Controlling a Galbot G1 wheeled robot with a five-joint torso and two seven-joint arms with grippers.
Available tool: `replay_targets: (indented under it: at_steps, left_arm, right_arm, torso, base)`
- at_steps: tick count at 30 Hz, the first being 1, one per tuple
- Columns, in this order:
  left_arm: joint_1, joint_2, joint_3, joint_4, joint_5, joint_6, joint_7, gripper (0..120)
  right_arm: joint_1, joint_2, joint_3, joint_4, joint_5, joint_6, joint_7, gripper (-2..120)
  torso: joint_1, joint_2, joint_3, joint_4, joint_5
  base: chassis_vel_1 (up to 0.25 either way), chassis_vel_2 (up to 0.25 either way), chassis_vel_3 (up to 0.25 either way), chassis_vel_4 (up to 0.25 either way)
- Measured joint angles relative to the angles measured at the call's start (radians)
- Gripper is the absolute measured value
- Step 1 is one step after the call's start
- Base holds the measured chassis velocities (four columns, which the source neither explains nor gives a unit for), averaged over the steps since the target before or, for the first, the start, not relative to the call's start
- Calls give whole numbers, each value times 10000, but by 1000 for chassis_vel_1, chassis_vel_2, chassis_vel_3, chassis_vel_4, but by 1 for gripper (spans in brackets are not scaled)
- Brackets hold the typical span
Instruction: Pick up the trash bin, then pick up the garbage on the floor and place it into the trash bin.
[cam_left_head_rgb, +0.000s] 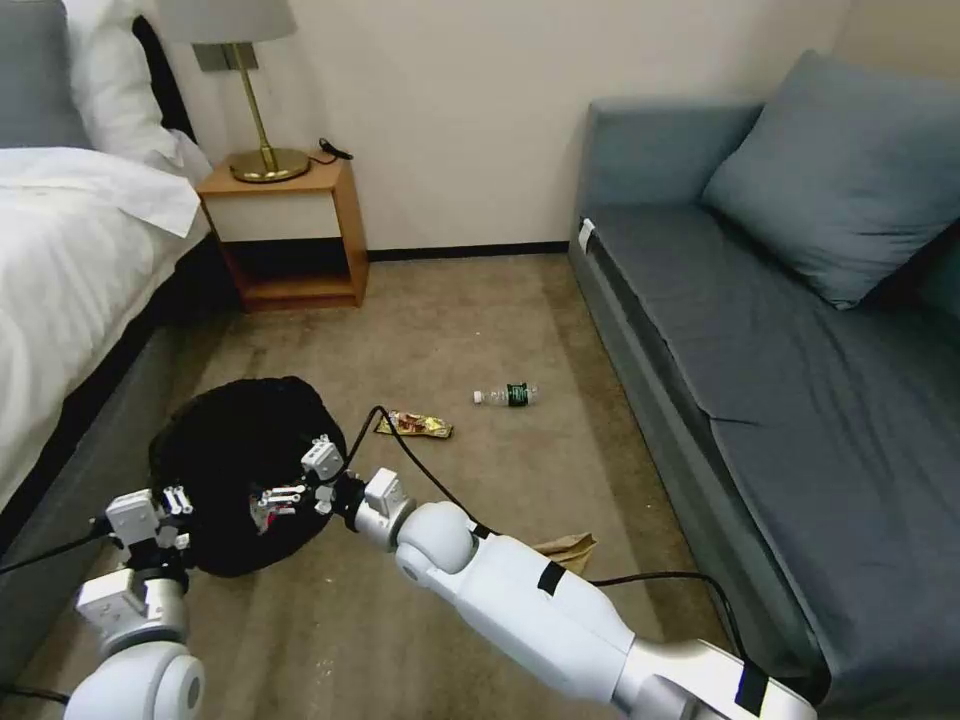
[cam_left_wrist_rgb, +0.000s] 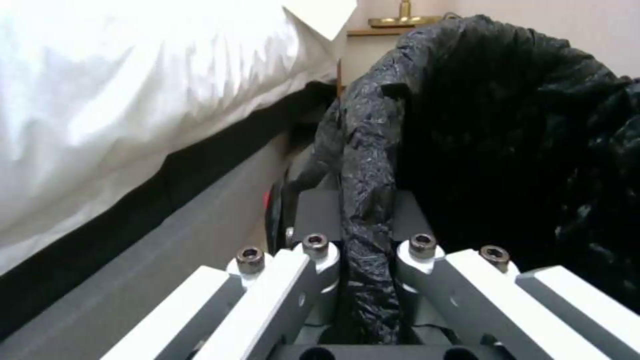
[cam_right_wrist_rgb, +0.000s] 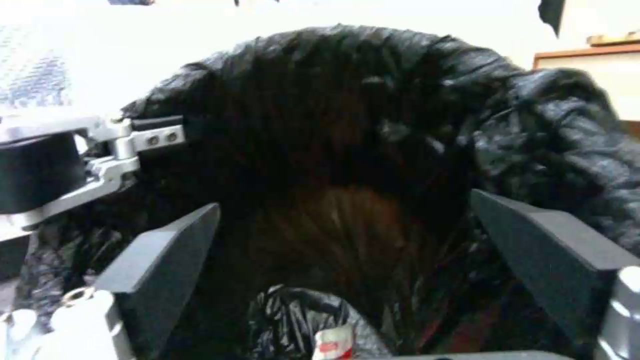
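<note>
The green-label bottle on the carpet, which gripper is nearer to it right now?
Right. The right gripper hangs open over the trash bin, on the side facing the bottle. The left gripper is shut on the bin's far rim, beside the bed.

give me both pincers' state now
Left pincer: shut on the bin rim.
Right pincer: open over the bin's mouth, holding nothing.

Head view high, angled down at floor, both wrist views close on trash bin (cam_left_head_rgb: 240, 470)
</note>
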Motion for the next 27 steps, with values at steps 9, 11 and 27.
replay_targets:
  at_steps: [9, 11, 27]
  left_arm:
    - [-256, 189, -45, 547, -189, -40, 1, 6]
    - [-277, 208, -47, 604, -197, -58, 1, 6]
    - [-658, 143, 63, 894, 95, -74, -31, 6]
  right_arm:
    - [496, -2178, 136, 843, 14, -728, -103, 100]
    - [500, -2466, 260, 863, -163, -813, -314, 100]
    - [-812, -3923, 3719, -633, -5117, -912, -7255, 100]
  torso:
    - [0, 0, 0, 0, 3]
    - [0, 0, 0, -1, 3]
    - [0, 0, 0, -1, 3]
  base:
    - [0, 0, 0, 0]
    - [0, 0, 0, 0]
    - [0, 0, 0, 0]
